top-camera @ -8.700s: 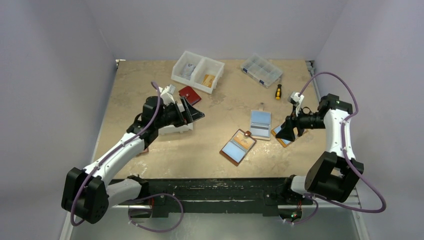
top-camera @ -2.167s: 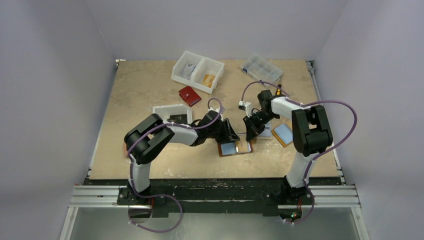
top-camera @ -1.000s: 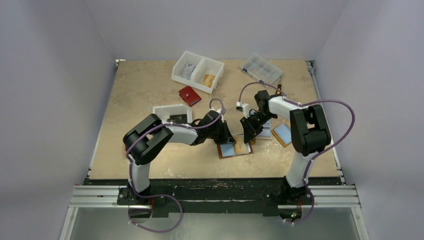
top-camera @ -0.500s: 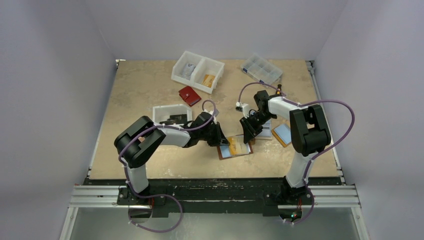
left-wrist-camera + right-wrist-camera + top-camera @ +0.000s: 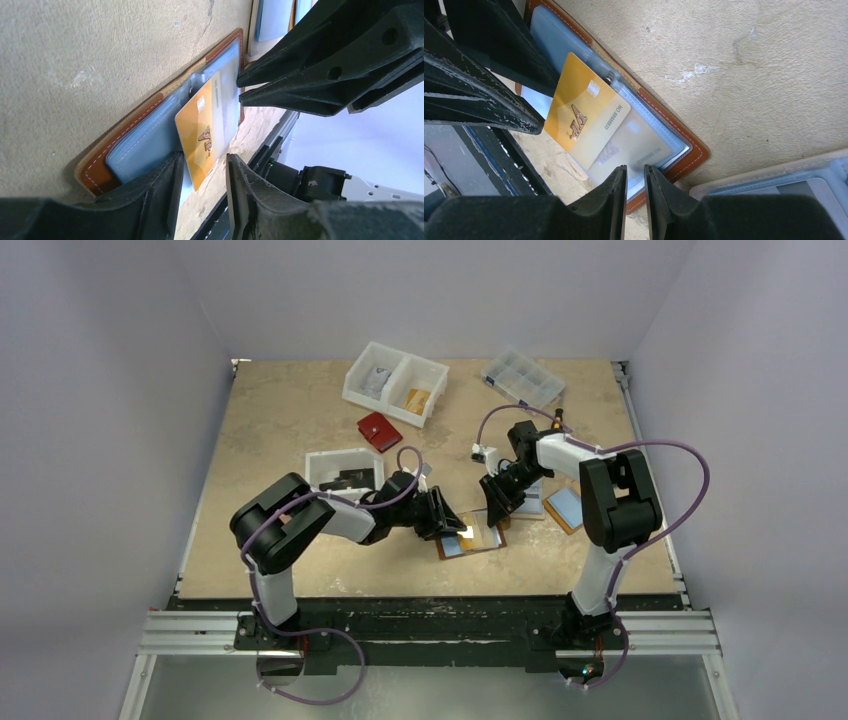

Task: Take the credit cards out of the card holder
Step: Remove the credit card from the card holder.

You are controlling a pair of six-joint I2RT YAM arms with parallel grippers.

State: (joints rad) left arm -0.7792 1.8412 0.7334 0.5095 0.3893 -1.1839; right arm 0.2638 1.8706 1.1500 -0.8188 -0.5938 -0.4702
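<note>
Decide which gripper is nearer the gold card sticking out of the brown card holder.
Left. The left gripper straddles the free end of the gold card; the right gripper sits at the far edge of the card holder.

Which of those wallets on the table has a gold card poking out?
The open brown leather card holder nearest the table's front edge; the small red wallet is closed.

Card holder (image 5: 696, 147): reddish-brown, pale stitching along the rim, light-blue translucent sleeves. Card (image 5: 584, 117): gold-orange, darker brown logo, dark number line. 2nd card (image 5: 626, 147): washed-out tan behind the sleeve plastic. My left tool (image 5: 202, 165) and right tool (image 5: 635, 172): matte black. Surface (image 5: 290, 410): mottled beige with whitish scuffs. Wallet (image 5: 379, 430): bright red. Bins (image 5: 395, 380): white. Cables (image 5: 690, 455): purple.
</note>
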